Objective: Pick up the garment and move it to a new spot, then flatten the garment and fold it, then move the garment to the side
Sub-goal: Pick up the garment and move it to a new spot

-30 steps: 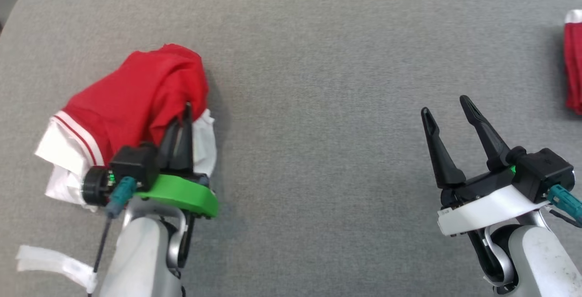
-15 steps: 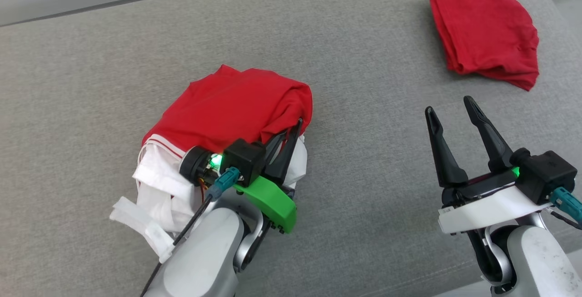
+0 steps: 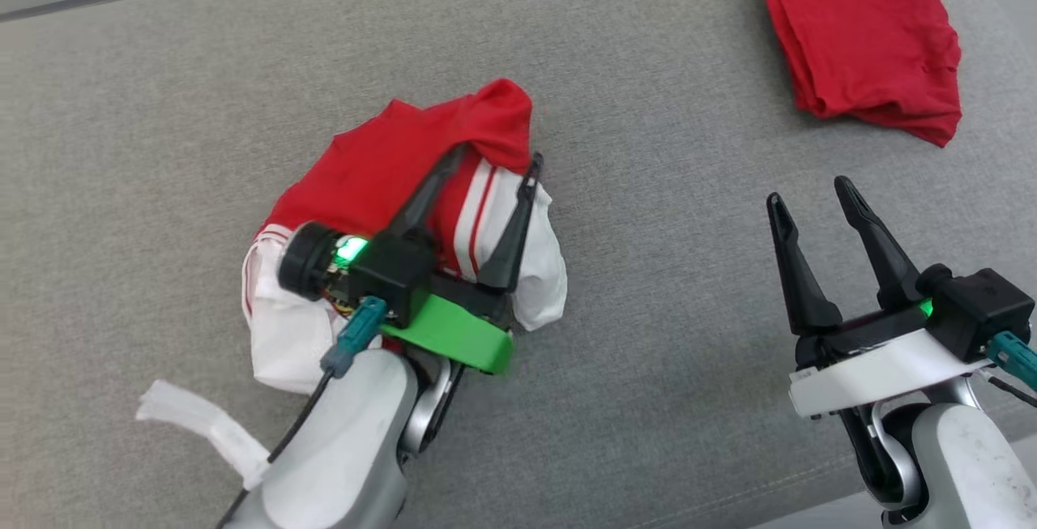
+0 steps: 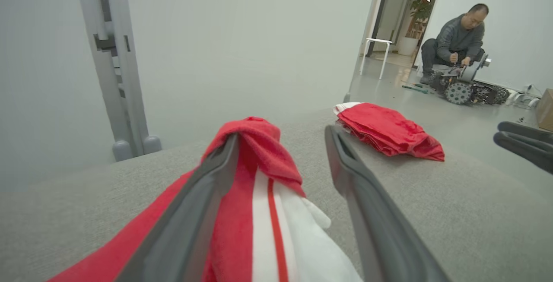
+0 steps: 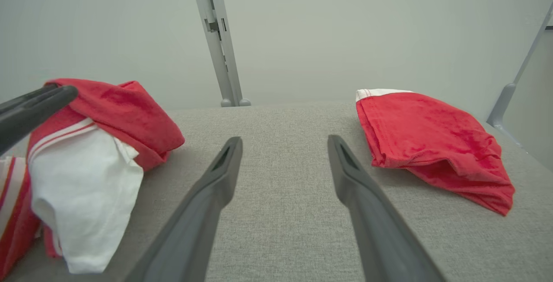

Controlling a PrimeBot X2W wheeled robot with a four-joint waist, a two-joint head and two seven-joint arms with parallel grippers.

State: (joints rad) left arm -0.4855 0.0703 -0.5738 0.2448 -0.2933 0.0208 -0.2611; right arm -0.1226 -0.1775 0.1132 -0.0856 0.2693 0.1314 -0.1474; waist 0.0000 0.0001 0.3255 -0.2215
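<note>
Left pincer (image 3: 496, 159) stands released astride the crumpled garment (image 3: 381, 177). Best to lift clear, then take a garment edge to flatten it.

We see red and white on the crumpled cloth garment (image 3: 373, 181), with thin red stripes along its white band. The folded cloth garment (image 3: 867, 43) is solid red with a white edge. The woven fabric surface (image 3: 648, 310) is plain grey. The left gripper (image 3: 497, 155) is black and green, the right gripper (image 3: 808, 192) black and white.
</note>
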